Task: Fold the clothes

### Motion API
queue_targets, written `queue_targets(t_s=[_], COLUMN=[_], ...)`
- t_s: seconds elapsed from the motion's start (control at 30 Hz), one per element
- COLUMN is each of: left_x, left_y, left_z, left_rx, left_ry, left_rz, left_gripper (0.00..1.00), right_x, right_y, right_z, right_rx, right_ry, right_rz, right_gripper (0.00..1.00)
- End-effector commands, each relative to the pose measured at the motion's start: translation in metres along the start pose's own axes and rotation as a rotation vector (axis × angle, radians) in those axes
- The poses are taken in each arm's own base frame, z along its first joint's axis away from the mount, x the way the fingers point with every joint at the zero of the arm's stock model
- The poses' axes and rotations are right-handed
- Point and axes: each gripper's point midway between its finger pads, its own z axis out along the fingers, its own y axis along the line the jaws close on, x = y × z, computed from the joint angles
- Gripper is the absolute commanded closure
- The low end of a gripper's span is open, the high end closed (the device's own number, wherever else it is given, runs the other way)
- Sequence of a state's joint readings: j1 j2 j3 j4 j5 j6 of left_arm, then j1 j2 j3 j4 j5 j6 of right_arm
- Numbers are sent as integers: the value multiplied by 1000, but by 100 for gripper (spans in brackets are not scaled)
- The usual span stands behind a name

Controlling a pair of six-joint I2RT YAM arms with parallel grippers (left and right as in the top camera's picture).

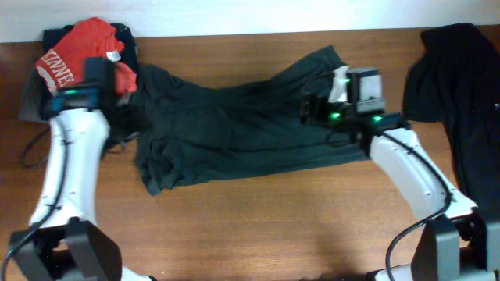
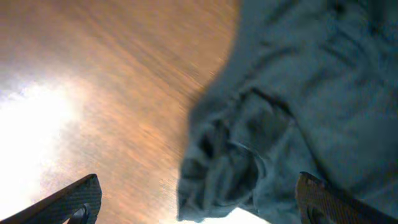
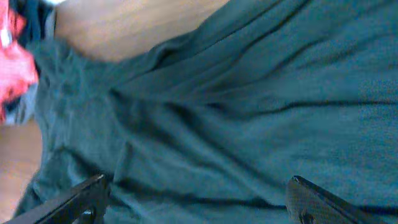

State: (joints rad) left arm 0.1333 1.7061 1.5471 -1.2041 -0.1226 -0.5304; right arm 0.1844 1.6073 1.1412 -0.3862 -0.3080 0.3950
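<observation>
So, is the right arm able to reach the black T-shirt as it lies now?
Probably yes. The right pincer hangs open over the black T-shirt, near its right end, and only bare wrinkled cloth shows between its jaws. Nothing seems to block the way down.

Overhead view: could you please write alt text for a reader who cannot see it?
A black T-shirt lies rumpled across the middle of a wooden table, with the left arm and right arm at its ends. A red tee sits at the far left corner and another dark garment at the right edge.
</observation>
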Motion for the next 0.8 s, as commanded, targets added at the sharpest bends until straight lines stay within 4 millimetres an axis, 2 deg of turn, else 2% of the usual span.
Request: queue_targets(t_s=[0.0, 0.17, 0.23, 0.3, 0.33, 0.57, 0.67, 0.77], left_x=[0, -5, -8, -11, -13, -19, -19, -19], left_y=[8, 37, 44, 49, 51, 55, 55, 55], left_z=[-11, -8, -7, -7, -7, -6, -6, -6], left_rx=[80, 28, 24, 21, 22, 26, 26, 26], left_ry=[38, 48, 45, 42, 37, 20, 20, 20], left_rz=[-39, -93, -115, -132, -140, -158, -158, -158], left_gripper=[1, 1, 1, 1, 1, 1, 1, 1], right_x=[-2, 24, 35, 49, 55, 115, 133, 141], right_y=[30, 89, 109, 126, 133, 182, 197, 205], right_z=[-5, 5, 10, 18, 21, 53, 68, 85], right_rx=[-9, -108, -135, -135, -140, -224, -232, -182], right_ry=[-37, -21, -20, -15, -12, 79, 121, 156], right_rz=[-123, -380, -448, -493, -513, -681, -786, -883], right_gripper=[5, 6, 11, 21, 23, 21, 16, 12])
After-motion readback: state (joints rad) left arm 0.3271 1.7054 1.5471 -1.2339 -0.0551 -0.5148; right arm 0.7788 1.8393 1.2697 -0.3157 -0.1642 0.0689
